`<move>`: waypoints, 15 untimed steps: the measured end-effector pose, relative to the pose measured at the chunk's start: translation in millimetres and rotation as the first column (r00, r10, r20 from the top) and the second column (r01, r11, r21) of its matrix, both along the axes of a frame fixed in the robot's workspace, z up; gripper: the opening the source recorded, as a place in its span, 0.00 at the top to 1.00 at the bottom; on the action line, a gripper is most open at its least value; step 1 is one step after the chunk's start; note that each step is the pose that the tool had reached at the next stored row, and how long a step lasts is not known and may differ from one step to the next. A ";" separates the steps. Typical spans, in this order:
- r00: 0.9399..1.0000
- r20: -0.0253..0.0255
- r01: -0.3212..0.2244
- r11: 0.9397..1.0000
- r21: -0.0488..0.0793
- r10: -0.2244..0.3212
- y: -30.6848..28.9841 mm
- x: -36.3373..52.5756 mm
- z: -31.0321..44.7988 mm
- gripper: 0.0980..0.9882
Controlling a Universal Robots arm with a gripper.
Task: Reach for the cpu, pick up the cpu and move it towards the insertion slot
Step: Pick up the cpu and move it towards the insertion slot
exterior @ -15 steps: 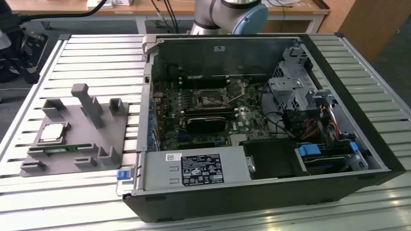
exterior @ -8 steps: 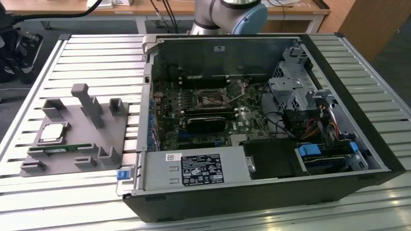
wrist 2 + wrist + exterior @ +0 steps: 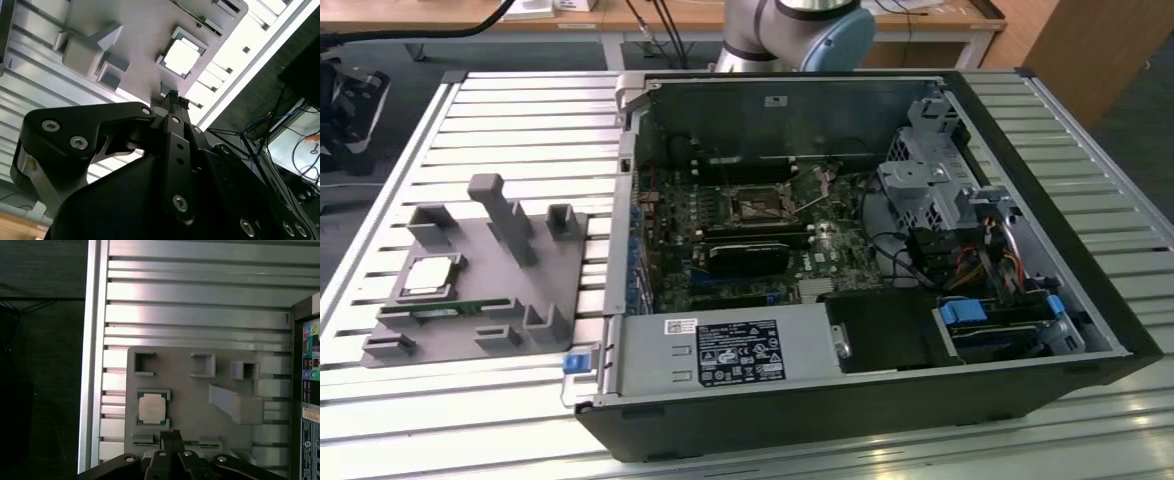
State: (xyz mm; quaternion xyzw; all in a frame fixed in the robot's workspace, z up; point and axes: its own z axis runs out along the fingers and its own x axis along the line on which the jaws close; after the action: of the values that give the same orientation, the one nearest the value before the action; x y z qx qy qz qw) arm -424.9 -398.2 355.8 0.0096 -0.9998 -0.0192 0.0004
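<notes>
The cpu (image 3: pixel 430 277) lies flat in a square pocket of the grey holder plate (image 3: pixel 480 250), at the exterior view's left, beside the open computer case. Its silver top also shows in both wrist views (image 3: pixel 152 407) (image 3: pixel 181 56). The insertion slot (image 3: pixel 758 207) is the small dark square socket on the board inside the case. My gripper (image 3: pixel 170 434) hangs high above the holder plate, off to one side of the cpu and well clear of it. Its fingers (image 3: pixel 175 102) are pressed together with nothing between them.
A green memory stick (image 3: pixel 447 310) lies in the holder next to the cpu. Grey posts (image 3: pixel 500 215) rise from the plate. The open case (image 3: pixel 854 250) holds cables, a drive cage and a power supply (image 3: pixel 720 352). The slatted metal table (image 3: pixel 507 120) lies all around.
</notes>
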 end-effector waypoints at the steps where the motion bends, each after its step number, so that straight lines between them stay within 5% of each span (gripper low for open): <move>1: 1.000 0.000 0.000 1.000 0.000 0.000 0.0 -2.4 0.0 0.99; 7: 1.000 0.000 0.000 1.000 0.000 0.000 0.0 -11.4 -2.0 0.99; 15: 1.000 0.000 0.000 1.000 0.000 0.000 -0.5 -12.7 -9.5 0.99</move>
State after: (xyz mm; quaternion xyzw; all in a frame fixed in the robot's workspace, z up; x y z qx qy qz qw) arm -437.7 -398.7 346.4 0.0095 -0.9998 -0.0191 0.0004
